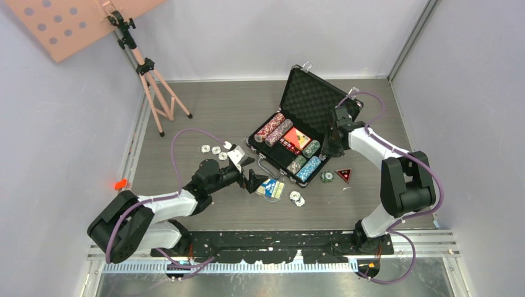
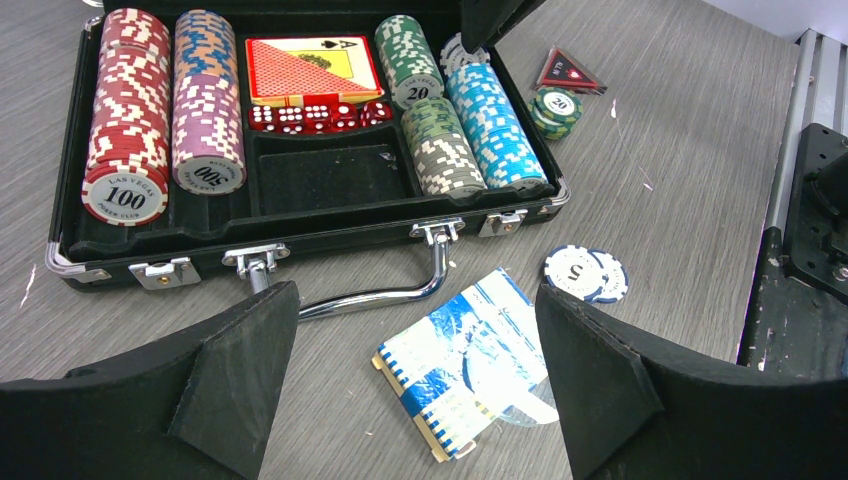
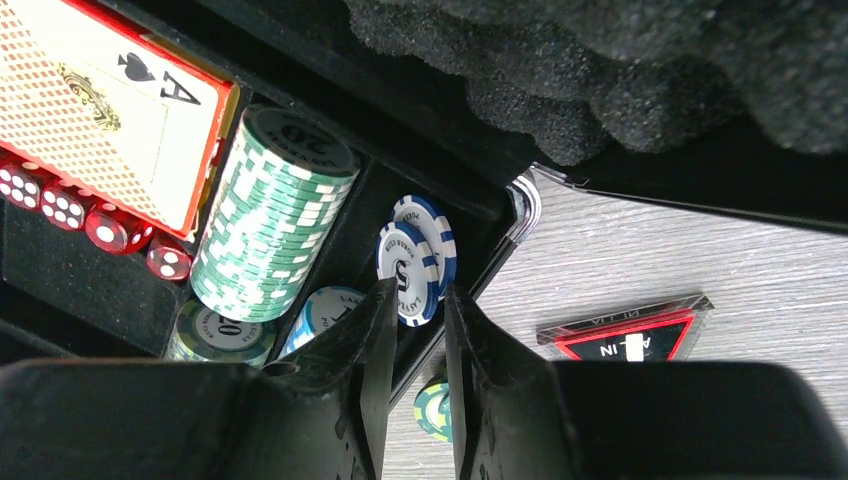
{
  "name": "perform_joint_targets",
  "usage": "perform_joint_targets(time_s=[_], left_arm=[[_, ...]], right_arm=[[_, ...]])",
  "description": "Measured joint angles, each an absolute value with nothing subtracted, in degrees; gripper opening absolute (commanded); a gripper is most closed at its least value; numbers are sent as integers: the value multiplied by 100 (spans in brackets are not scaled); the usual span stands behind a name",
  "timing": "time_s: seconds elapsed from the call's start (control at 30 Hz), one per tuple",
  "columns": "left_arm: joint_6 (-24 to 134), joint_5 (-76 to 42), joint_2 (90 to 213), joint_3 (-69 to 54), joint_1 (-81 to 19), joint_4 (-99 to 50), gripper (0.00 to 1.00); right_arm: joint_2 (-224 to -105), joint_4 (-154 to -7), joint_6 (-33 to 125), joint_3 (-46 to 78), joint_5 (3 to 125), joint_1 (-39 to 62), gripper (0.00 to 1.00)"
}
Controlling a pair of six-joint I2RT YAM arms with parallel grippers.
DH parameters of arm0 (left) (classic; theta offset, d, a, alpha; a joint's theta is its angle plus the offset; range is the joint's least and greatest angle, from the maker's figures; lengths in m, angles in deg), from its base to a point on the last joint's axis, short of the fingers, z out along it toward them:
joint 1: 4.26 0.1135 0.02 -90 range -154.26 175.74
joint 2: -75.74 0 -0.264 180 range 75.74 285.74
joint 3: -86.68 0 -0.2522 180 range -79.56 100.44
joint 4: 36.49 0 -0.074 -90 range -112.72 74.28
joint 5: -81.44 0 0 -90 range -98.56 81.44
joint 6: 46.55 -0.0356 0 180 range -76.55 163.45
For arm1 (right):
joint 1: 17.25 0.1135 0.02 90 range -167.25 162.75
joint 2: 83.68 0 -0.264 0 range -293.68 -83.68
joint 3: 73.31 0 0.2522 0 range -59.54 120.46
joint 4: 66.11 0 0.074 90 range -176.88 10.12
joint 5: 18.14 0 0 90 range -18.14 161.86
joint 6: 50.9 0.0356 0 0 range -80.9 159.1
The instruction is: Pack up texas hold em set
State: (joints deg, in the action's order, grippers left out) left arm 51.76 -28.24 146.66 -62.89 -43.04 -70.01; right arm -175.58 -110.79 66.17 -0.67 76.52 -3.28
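Two grippers, two states. My left gripper (image 2: 415, 315) is spread wide and empty, hovering over the blue card deck (image 2: 465, 370), which lies on the table (image 2: 680, 150) just in front of the open briefcase (image 2: 340, 237). My right gripper (image 3: 420, 300) has its fingers narrowly apart at the case's right end, with its tips at two upright blue-and-white chips (image 3: 410, 270). Whether it grips one, I cannot tell. The red deck (image 2: 312, 68) and dice (image 2: 320, 113) sit inside the case.

Bright, even light from above filled all views, casting soft shadows. A curved silver metal handle (image 2: 380, 297) glinted; close black padded fingers (image 3: 370, 380) looked slightly blurred.
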Motion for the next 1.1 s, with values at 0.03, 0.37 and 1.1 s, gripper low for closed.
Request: perform_joint_targets(time_s=[0.03, 0.37, 1.1], left_arm=[[5176, -2824, 14666, -6289, -4304, -7001, 91], [5176, -2824, 14666, -6289, -4304, -7001, 91], [5176, -2824, 14666, -6289, -4304, -7001, 91]], right_arm=[[-17555, -11086, 6576, -67, 7615, -328, 28], [-17542, -11195, 6379, -67, 7453, -306, 25], [-17457, -10504, 6554, -78, 6830, -194, 32]])
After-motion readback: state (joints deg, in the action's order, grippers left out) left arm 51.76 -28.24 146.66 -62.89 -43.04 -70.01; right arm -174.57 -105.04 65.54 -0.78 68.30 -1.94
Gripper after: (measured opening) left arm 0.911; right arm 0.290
